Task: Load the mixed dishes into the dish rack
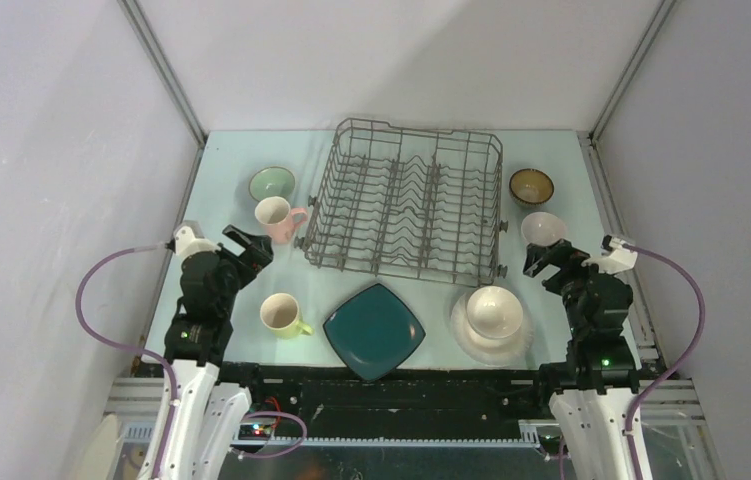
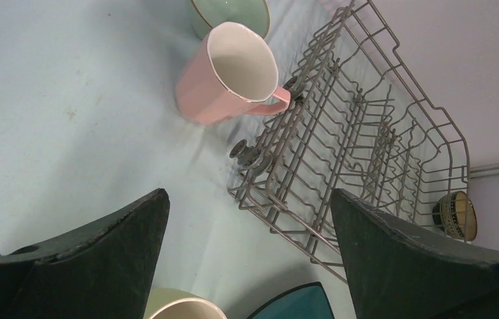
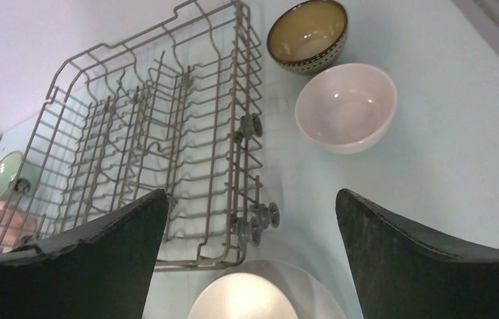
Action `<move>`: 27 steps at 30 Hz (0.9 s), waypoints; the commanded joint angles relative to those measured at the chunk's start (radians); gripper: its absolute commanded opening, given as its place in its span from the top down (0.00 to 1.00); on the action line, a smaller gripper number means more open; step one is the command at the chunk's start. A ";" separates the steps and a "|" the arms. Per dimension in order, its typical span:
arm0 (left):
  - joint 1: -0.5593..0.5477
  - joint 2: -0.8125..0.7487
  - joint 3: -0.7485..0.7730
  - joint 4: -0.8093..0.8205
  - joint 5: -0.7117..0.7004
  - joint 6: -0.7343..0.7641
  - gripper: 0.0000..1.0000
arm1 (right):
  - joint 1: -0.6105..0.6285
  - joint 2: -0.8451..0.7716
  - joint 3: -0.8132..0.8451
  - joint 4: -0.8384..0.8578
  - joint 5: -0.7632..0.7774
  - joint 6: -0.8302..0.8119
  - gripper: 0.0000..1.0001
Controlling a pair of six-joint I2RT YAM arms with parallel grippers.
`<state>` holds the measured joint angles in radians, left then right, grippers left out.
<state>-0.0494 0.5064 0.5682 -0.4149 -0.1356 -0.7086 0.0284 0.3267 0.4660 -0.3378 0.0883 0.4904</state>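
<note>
1. The dish rack (image 1: 406,200) stands empty at the far middle of the table (image 1: 236,152), between the two arms.
2. The dark teal square plate (image 1: 374,330) lies flat at the near edge. The white round plate (image 1: 463,338) sits to its right.
3. The white bowl (image 3: 346,106) lies ahead and to the right of the right arm's (image 1: 591,300) jaws, which are spread wide and hold nothing.
4. The pink mug (image 2: 230,73) stands mouth up just ahead of the left arm's (image 1: 201,300) jaws, slightly left of their gap, with its handle toward the rack. These jaws are also wide and empty.
5. The left arm looks best placed to move first: forward to the mug, then right into the rack.
</note>
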 commanded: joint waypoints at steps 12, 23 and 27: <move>0.007 0.113 -0.013 0.054 -0.098 -0.039 0.02 | -0.007 0.134 0.043 0.044 -0.177 0.055 0.02; 0.081 0.449 0.109 0.184 -0.133 -0.111 0.05 | 0.053 0.236 0.083 0.066 -0.197 0.108 0.05; 0.091 0.563 0.205 0.167 -0.173 -0.123 0.08 | 0.070 0.233 0.086 0.060 -0.170 0.102 0.05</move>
<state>0.0280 1.0004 0.6628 -0.2970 -0.2478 -0.8009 0.0826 0.5655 0.5053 -0.3119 -0.1051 0.5819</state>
